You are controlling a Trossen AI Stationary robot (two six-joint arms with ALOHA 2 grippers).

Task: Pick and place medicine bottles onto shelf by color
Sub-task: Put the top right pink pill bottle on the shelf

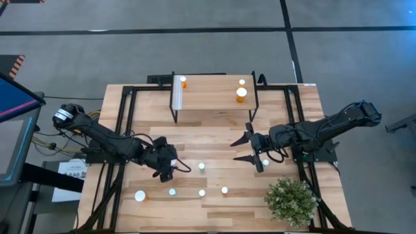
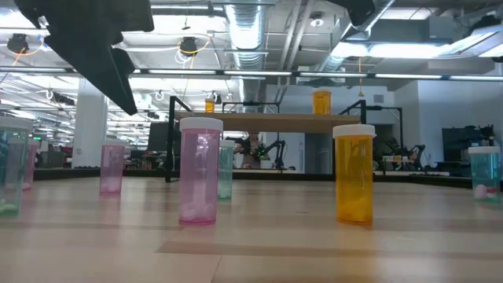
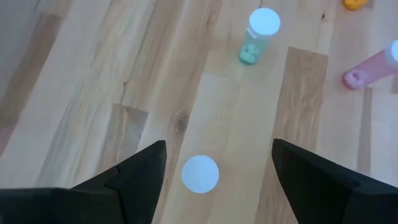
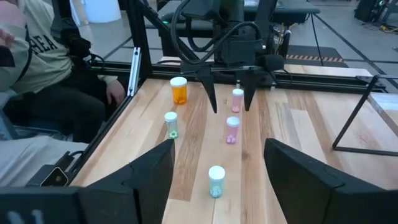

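Note:
The shelf (image 1: 211, 91) stands at the table's far middle with three orange bottles (image 1: 241, 95) on its top. Several white-capped bottles stand on the near half of the table: orange (image 4: 178, 90), green (image 4: 171, 124), pink (image 4: 231, 129) and bluish (image 4: 216, 180). My left gripper (image 3: 217, 144) hangs open over one white cap (image 3: 199, 173), with a finger on either side and clear of it. The right wrist view shows a pink bottle (image 4: 237, 99) between those fingers. My right gripper (image 1: 242, 149) is open at mid-table, right of centre, pointing toward the table's left, with nothing between its fingers.
A potted plant (image 1: 290, 200) sits at the near right corner, close to my right arm. One bottle (image 1: 265, 162) stands just under the right gripper. A person (image 4: 37, 74) sits beyond the table's near edge. The shelf's thin black legs (image 1: 174, 114) stand on the tabletop.

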